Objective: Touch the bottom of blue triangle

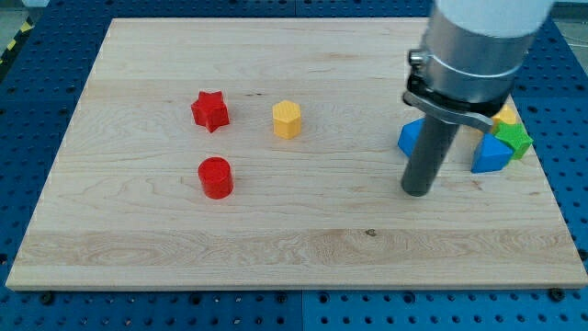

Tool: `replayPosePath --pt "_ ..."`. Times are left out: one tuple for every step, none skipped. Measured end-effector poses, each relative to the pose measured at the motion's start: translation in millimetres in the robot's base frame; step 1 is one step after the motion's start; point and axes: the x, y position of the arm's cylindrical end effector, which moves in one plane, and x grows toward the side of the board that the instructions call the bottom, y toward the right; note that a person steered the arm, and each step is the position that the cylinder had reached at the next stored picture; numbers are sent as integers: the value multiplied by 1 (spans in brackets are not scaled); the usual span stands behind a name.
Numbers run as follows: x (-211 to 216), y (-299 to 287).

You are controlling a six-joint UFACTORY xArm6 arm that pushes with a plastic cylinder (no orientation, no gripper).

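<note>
The blue triangle lies near the board's right edge, with a green star touching it at its upper right. My tip rests on the board to the triangle's lower left, apart from it. A second blue block, its shape unclear, sits just above and left of the tip and is partly hidden by the rod.
A yellow block sits above the green star, half hidden by the arm. A red star, a yellow hexagon and a red cylinder lie on the left half of the wooden board.
</note>
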Motion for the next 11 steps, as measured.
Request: replayPosePath --pt "20 3" --pt "28 8" --pt "44 43" --pt "47 66" --pt "47 75" --pt "38 89" --pt "36 90" --pt "16 106" --pt "12 108" --pt "-5 119" --pt "-6 119"
